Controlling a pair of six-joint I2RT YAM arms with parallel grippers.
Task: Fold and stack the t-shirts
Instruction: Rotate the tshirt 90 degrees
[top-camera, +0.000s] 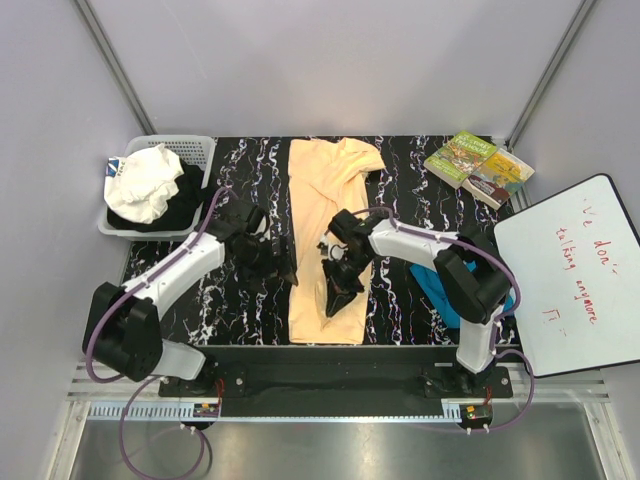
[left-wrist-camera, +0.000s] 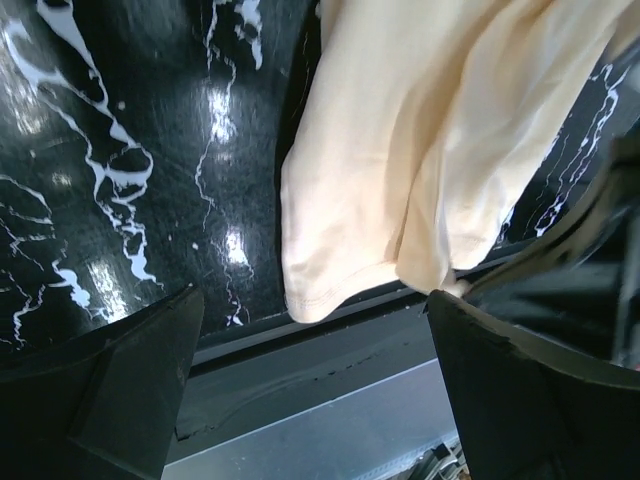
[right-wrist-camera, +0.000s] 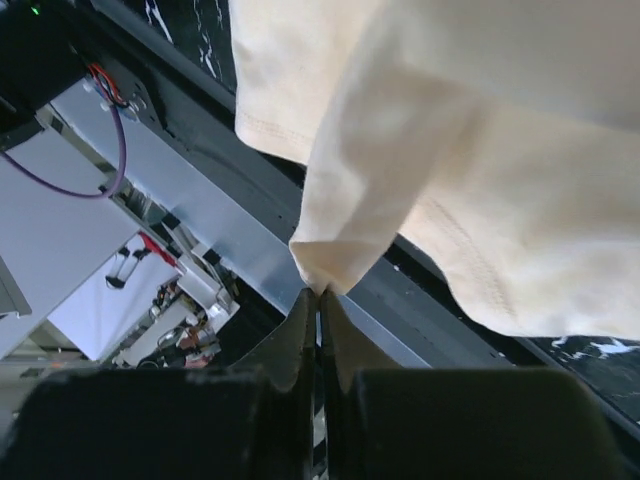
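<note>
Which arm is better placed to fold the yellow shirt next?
Right, probably: the right gripper is shut on a corner of the peach-yellow shirt. The left gripper is open beside the shirt, holding nothing.

One peach t-shirt (top-camera: 322, 190), one teal t-shirt (top-camera: 432, 290), two books (top-camera: 465, 155), one basket (top-camera: 192, 143) and one whiteboard (top-camera: 575, 270)

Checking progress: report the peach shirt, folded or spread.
Partly folded: peach shirt lies as a narrow strip, right gripper pinching a corner.
</note>
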